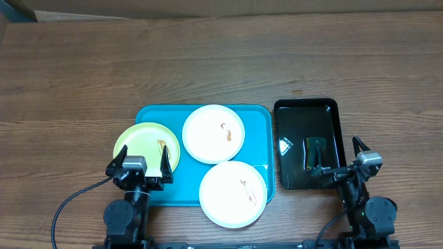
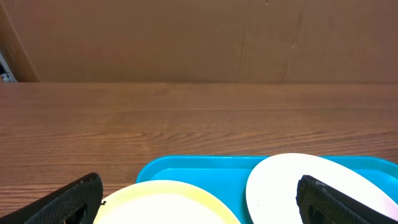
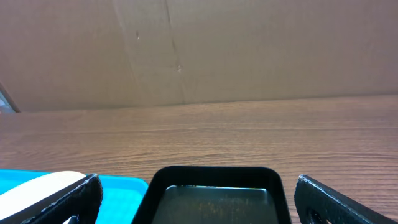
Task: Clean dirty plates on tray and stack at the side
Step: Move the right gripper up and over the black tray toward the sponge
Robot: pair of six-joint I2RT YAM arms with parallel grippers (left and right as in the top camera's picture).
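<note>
A blue tray on the bench carries a green plate over its left edge, a white plate mid-tray and a second white plate over its near edge. Left claw and right claw stand spread apart, empty.

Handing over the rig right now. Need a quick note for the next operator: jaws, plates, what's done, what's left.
Left gripper: jaws open, empty, at the near edge of the yellow-green plate.
Right gripper: jaws open, empty, at the near end of the black tray, which holds a small dark object.
Plates: all three are on the blue tray. The yellow-green plate overhangs its left rim, the upper white plate sits fully inside, and the lower white plate overhangs the near rim.
Done: nothing visible. Each plate shows a brown smear, and there is no stack.
Left: clean all three plates and stack them beside the tray.
</note>
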